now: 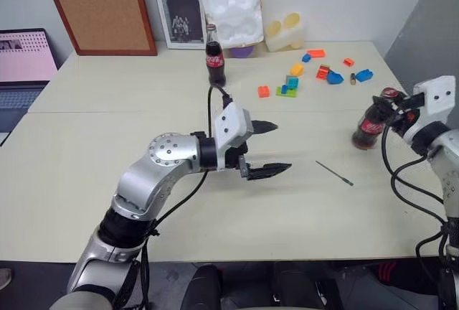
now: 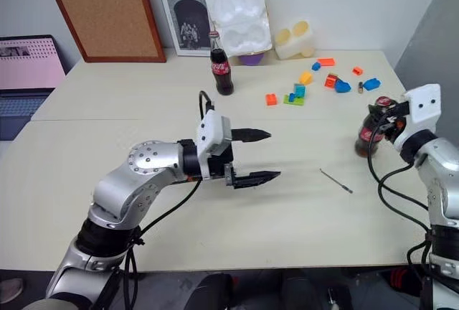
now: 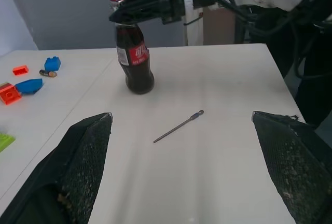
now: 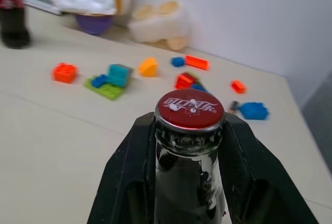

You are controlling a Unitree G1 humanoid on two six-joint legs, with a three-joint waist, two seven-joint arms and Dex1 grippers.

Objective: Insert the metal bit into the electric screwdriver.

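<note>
My right gripper [image 4: 189,146] is closed around the neck of a cola bottle [image 1: 371,125], just under its red cap [image 4: 190,108]. The bottle stands upright at the right side of the table [image 1: 107,181], so my fingers have hold of something the task does not ask for. I judge I am shifting it out of the way, since it stands near the metal bit [image 1: 334,173]. The bit lies flat and bare on the tabletop, just in front of that bottle and to its left, touching nothing, its thicker end toward the front right of the table as my left wrist view shows. My left gripper [image 1: 267,148] hangs above the table to the left of the bit, pointing toward it, its two black fingers spread wide with nothing between them. That fits a reach for the thin rod, which will need a careful pinch because it lies so low on the surface. A second cola bottle [image 1: 215,56] stands far behind the bit, near the poster [image 1: 176,5] at the wall, and coloured building blocks [image 1: 289,85] lie scattered behind the held bottle. I cannot find the electric screwdriver anywhere, so the insertion has not begun.
</note>
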